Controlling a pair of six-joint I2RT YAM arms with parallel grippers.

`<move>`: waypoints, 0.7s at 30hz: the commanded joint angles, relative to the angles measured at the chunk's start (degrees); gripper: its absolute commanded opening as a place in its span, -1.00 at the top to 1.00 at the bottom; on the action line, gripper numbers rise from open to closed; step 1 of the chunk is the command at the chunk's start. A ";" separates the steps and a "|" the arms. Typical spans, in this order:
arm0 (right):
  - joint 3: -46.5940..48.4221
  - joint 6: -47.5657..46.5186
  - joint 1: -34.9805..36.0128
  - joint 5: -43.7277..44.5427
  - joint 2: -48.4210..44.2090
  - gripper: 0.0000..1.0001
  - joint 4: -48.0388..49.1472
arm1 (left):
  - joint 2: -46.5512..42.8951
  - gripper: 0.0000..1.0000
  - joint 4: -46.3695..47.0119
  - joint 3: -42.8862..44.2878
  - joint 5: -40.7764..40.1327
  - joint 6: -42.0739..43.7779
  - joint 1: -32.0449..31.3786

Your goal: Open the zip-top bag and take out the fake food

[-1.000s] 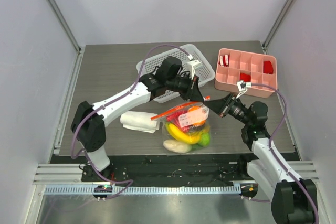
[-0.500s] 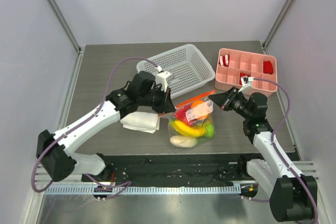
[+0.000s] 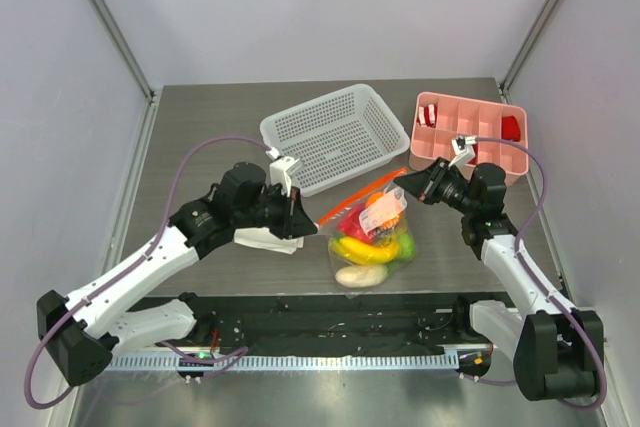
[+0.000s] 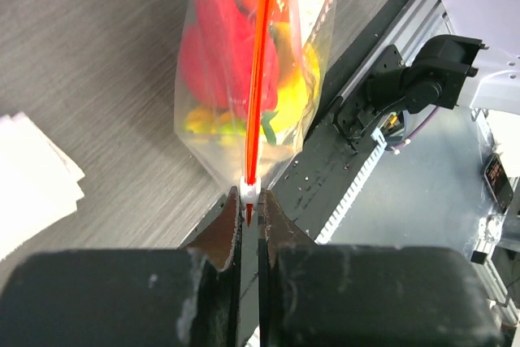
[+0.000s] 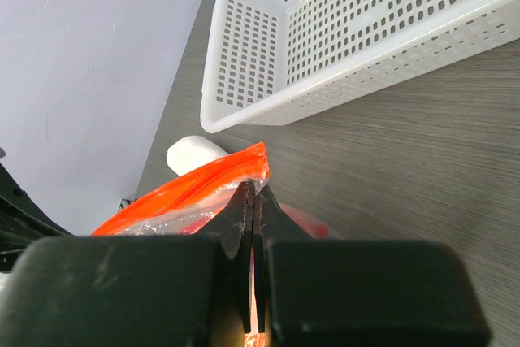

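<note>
My left hand (image 4: 250, 210) is pressed shut on the white slider (image 4: 251, 191) at the left end of the orange-red zip strip (image 4: 258, 79), with no gap between the fingers. My right hand (image 5: 253, 201) is clamped flat on the far-right corner of that same strip. The strip runs taut in a straight slant between my two hands, and from my left wrist it reads as one single line.

The zip-top bag (image 3: 388, 230) hangs below the strip, in the middle of the worktop (image 3: 200, 137) toward its near edge. I cannot tell whether its bottom rests on the surface. The fake food (image 3: 352, 225) is all inside the clear plastic: yellow bananas (image 3: 358, 251) across the middle, a white radish (image 3: 360, 275) at the near end, a green apple (image 3: 406, 245) on the right, an orange (image 3: 377, 210) and a red piece higher up.

Just left of the bag, partly under my left arm, lies a rolled white cloth (image 3: 268, 240). The white basket (image 3: 300, 125) stands beyond the bag, and the pink tray (image 3: 420, 155) sits far right, with red-and-white striped pieces (image 3: 427, 115) in one far-left compartment
</note>
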 commanded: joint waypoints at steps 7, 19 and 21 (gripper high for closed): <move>3.63 -1.70 -0.81 -3.50 3.20 0.98 5.95 | -4.42 0.10 1.43 0.11 -0.81 -1.17 0.18; 2.58 3.05 1.03 -13.71 4.62 0.98 18.79 | 21.93 0.09 -7.97 29.19 0.75 14.10 0.88; 2.57 2.70 1.03 -13.71 4.35 0.98 18.18 | 25.35 0.14 -9.03 32.28 2.70 19.47 0.79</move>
